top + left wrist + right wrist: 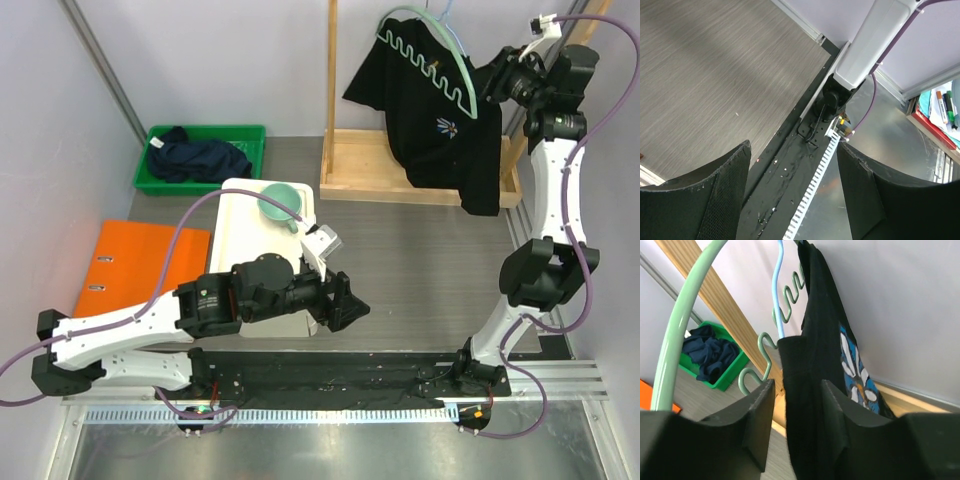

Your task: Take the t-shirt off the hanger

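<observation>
Left gripper [350, 305] [793, 150] hung well above the table with its jaws wide apart and nothing between them. Beyond its fingers ran the black base rail [785, 165] with a white toothed strip [812, 192] alongside. Just behind its wrist lay a white board [240, 210] carrying a green bowl [282, 203]. Farther out on that same side an orange folder [140, 260] lay flat on the grey table [420, 260]. Beyond the folder a green bin [205, 135] held a heap of dark blue clothes [195, 158].

Far across the table, the right gripper [497, 80] [797, 385] was raised at the side of the black t-shirt [440, 110] [815, 340]. Its jaws stood about half apart, straddling a hanging fold of the cloth. A thin sliver of background showed between one finger and the fabric, so I cannot tell whether the cloth was pinched.

The t-shirt hung on a pale blue hanger, behind a mint-green hanger [420, 50] [670, 340] with a wavy lower bar. Its printed front, a white and blue motif, faced toward the gripper. A pale blue hook [775, 290] rose just past the fingers. Hanger and shirt hung on a wooden rack [330, 90], whose upright post stood beyond the shirt and whose base frame rested on the table beneath it.
</observation>
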Tool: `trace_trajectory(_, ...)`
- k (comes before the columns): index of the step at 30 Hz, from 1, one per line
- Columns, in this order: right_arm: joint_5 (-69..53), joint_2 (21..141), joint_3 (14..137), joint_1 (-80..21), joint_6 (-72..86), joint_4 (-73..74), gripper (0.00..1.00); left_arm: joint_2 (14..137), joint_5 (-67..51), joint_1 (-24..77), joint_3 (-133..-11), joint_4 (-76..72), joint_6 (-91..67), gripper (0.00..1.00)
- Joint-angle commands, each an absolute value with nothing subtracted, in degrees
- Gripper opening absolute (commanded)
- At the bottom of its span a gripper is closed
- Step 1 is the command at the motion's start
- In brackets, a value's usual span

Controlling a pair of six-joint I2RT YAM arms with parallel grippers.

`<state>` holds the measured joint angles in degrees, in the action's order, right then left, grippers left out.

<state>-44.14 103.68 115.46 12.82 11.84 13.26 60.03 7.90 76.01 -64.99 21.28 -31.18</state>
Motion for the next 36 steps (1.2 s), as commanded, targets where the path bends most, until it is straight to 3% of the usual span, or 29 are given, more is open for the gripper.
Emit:
trace_trajectory(1, -46.1, 103.7, 120.0, 11.0, 10.5, 10.5, 0.39, 61.4, 7.9, 76.2, -67.4, 19.6, -32.0, 0.69)
trace_trajectory(4, -44.3, 102.8, 119.6, 9.5, 9.3, 10.3, 0.24, 62.0, 8.0, 76.3, -67.9, 19.4, -32.8, 0.68)
trace_trajectory(7, -43.7, 101.7, 118.0, 8.5, 8.9, 8.8, 0.18, 61.8, 7.6, 76.3, -67.9, 18.2, -33.2, 0.68)
trace_trajectory(11, -38.9, 100.2, 116.4, 6.8, 8.4, 8.4, 0.01, 61.8, 8.5, 76.3, -67.7, 17.9, -34.2, 0.69)
trace_trajectory(18, -21.3, 90.2, 107.2, 6.4, 10.1, 2.4, 0.01, 61.8, 8.6, 76.2, -68.4, 18.2, -34.0, 0.69)
trace_trajectory(25, -15.6, 83.8, 103.8, 6.3, 14.6, -2.5, 0.01, 61.8, 10.0, 76.2, -68.9, 18.8, -32.6, 0.7)
trace_trajectory(36, -2.7, 76.6, 104.2, 6.3, 14.7, 13.6, 0.01, 60.6, 9.9, 76.3, -67.1, 18.2, -32.8, 0.7)
